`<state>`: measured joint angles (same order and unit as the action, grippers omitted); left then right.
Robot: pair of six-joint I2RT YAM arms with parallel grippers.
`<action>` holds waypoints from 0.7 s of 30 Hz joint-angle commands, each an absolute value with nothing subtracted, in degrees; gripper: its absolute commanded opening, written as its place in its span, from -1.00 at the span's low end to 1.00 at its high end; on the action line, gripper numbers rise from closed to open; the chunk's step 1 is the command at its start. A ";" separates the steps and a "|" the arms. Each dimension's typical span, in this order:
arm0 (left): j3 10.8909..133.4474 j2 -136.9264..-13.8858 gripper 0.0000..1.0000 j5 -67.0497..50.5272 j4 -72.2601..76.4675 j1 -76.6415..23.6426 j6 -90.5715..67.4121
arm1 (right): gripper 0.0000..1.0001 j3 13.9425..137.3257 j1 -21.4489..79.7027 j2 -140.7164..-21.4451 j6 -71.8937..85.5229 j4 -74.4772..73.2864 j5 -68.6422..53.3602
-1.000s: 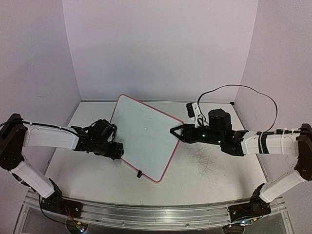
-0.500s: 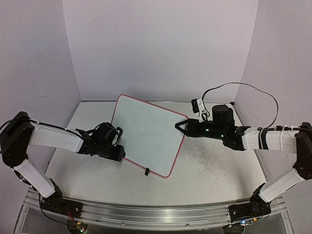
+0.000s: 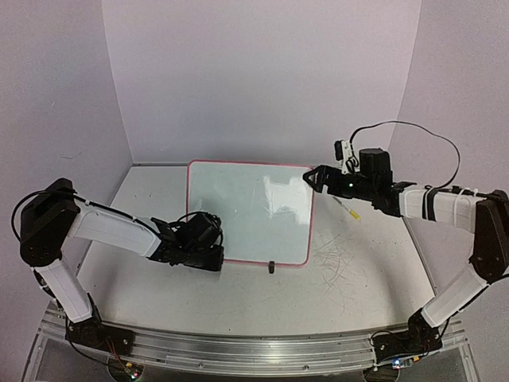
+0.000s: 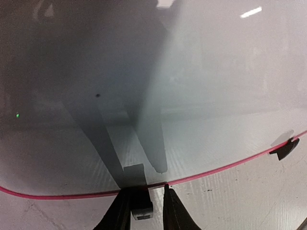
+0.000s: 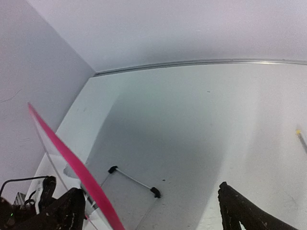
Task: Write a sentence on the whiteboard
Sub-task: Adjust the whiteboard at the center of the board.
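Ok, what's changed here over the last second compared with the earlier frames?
The whiteboard swung from skewed to square with the table. The left end effector moved right and closed on its near edge; the right end effector opened, letting go at the far right corner. The grey scratch marks stayed put.

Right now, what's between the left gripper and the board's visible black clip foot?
Nothing loose: from left gripper to clip foot runs only the whiteboard's pink-red frame, bare table alongside. Clearest in left wrist view.
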<state>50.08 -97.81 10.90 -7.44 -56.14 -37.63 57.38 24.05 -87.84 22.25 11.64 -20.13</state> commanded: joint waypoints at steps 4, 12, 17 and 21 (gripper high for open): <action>58.07 -105.84 -0.54 4.41 -5.21 -61.82 -39.90 | 0.97 64.36 19.67 -86.44 17.45 3.44 -9.44; 63.35 -110.12 -0.55 4.13 -5.40 -65.03 -39.02 | 0.97 63.21 19.59 -81.27 13.02 0.41 -7.55; 62.62 -106.37 -0.36 6.20 -6.38 -65.20 -37.20 | 0.96 58.66 22.86 -80.96 9.68 -2.97 -11.24; 62.19 -100.41 -0.04 7.90 -7.46 -65.17 -33.84 | 0.90 54.72 32.13 -82.69 7.45 -3.59 -11.01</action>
